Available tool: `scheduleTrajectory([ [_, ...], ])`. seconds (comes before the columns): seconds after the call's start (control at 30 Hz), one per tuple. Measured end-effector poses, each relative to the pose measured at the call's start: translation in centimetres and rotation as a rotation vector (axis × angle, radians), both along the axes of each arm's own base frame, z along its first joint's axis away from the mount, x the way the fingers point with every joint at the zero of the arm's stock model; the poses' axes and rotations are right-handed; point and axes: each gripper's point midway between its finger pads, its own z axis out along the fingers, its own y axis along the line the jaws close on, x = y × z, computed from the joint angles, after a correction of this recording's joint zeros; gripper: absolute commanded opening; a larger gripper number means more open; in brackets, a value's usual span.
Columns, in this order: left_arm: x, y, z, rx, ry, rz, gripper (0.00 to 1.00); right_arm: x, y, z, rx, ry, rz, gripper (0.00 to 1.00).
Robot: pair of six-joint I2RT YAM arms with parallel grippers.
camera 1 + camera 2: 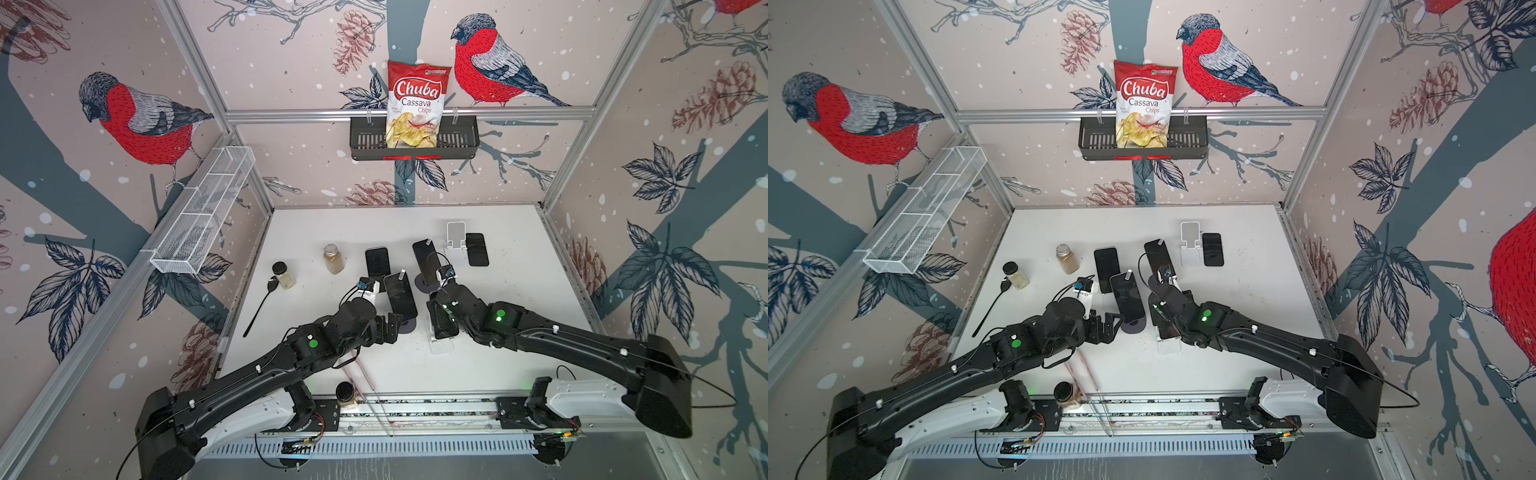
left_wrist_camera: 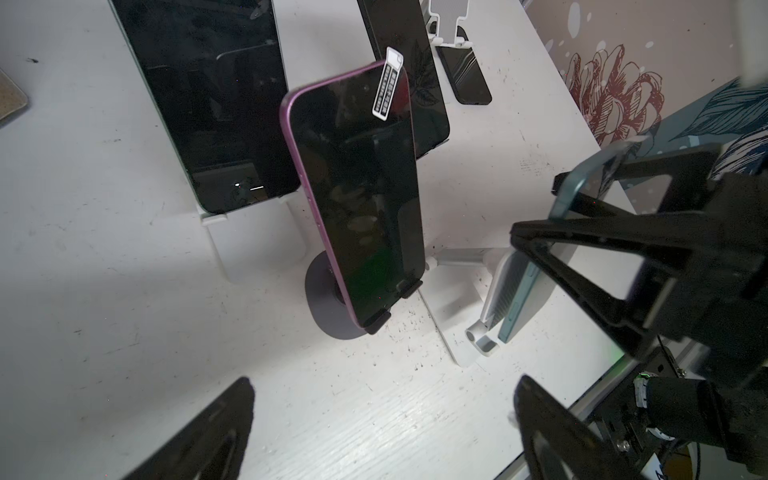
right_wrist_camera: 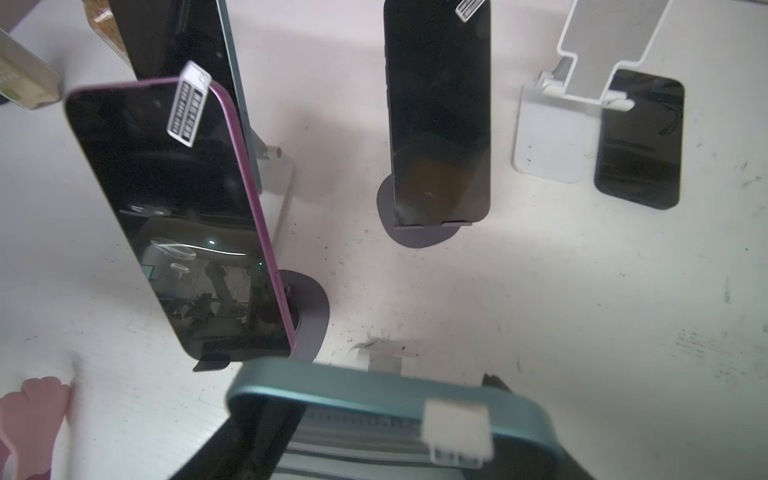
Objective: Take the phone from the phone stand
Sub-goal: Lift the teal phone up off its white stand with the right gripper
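Observation:
The phone (image 3: 353,390), teal-edged with a dark screen and a white tab at its top, leans in a white phone stand (image 2: 469,336) at the near middle of the table in both top views (image 1: 444,328) (image 1: 1167,330). My right gripper (image 3: 386,399) is shut on the phone's upper part; in the left wrist view its black fingers (image 2: 582,266) sit on either side of the phone's teal edge (image 2: 582,195). The phone's foot still rests in the stand (image 1: 440,347). My left gripper (image 2: 382,415) is open over bare table, just left of a purple phone (image 2: 357,199).
The purple phone (image 1: 400,295) stands on a dark round stand. Behind are two more propped phones (image 1: 377,262) (image 1: 426,257), an empty white stand (image 1: 455,245) and a flat phone (image 1: 476,249). Two jars (image 1: 284,274) (image 1: 333,258) and a spoon (image 1: 259,307) lie left.

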Motion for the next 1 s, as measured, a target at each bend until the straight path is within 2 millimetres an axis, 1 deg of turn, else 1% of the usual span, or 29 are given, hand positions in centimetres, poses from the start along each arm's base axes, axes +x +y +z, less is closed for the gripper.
scheduleTrajectory([
  [0.1,0.0,0.0,0.0,-0.001,0.001,-0.001,0.97,0.2,0.1,1.4,0.036,-0.022,-0.003,0.65],
  [0.3,-0.1,-0.1,0.0,-0.004,0.006,-0.008,0.97,0.7,-0.7,3.2,0.059,-0.051,-0.015,0.65],
  [0.43,-0.2,-0.2,0.0,-0.004,0.008,-0.012,0.97,1.0,-1.9,3.7,0.059,-0.056,-0.043,0.65],
  [0.63,-0.2,-0.2,-0.1,-0.001,0.006,-0.018,0.97,1.9,-4.9,4.3,0.057,-0.086,-0.123,0.65],
  [0.77,-0.2,-0.4,0.2,-0.012,0.000,-0.023,0.96,2.9,-7.6,3.7,0.024,-0.087,-0.192,0.66],
  [0.9,-0.3,-0.8,0.4,-0.025,-0.004,-0.045,0.97,3.9,-10.6,2.0,-0.034,-0.063,-0.271,0.66],
  [1.0,-0.3,-0.8,0.5,-0.024,-0.009,-0.050,0.97,4.6,-12.5,0.6,-0.071,-0.036,-0.319,0.66],
])
